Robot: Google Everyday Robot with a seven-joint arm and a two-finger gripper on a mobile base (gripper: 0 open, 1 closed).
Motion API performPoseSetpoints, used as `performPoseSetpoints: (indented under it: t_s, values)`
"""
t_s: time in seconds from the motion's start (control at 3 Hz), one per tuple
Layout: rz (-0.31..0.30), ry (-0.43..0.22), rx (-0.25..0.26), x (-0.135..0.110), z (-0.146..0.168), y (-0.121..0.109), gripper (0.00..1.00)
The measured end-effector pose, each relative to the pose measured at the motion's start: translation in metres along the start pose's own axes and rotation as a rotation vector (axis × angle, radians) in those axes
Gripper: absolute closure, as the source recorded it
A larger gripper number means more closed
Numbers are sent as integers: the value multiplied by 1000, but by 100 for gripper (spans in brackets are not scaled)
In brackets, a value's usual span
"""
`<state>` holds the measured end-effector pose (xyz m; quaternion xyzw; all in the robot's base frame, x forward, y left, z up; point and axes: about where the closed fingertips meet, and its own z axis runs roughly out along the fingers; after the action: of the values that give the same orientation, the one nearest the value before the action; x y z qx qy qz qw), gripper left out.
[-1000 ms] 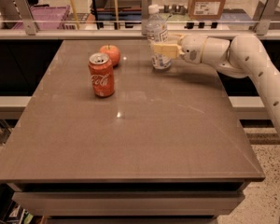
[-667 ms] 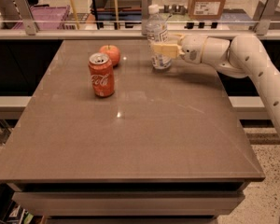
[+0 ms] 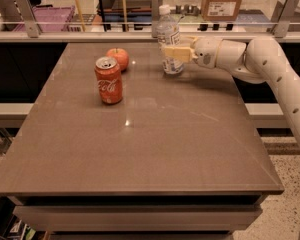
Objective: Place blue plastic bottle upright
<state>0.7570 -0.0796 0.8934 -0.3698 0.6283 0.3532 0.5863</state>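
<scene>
**No movement: bottle stands, gripper at its waist**

Nothing has visibly shifted since a second ago; arm, bottle and the other things sit where they were. The blue plastic bottle [image 3: 168, 34] stands upright near the far edge of the tabletop [image 3: 140, 154], white cap up, and its base looks to be resting on the surface. The gripper [image 3: 172, 53] reaches in from the right at the end of the white arm [image 3: 275, 69] and sits level with the bottle's middle.

The fingers [image 3: 179, 53] are drawn narrow around the bottle's waist. The pale near one lies across its front and the far one is hidden behind it, so they read as holding the bottle rather than merely being beside it.

By my reading, the placing step is all but done and only the release is left. The next move calls for parting the fingers evenly, so that neither one drags the light bottle sideways. After that the gripper should draw straight back to the right, away from the label, without a lift that could tip the bottle.

The red Coca-Cola can [image 3: 108, 80] and the apple [image 3: 119, 59] behind it stand well apart to the left, out of the way of that retreat.
</scene>
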Motion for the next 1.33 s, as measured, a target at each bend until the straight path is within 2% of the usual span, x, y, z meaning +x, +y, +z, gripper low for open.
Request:
performPoseSetpoints:
  t_s: [0.67, 1.33]
  values:
    - [-1, 0, 0, 0, 0, 0, 100]
    - [-49, 3, 34, -12, -23, 12, 100]
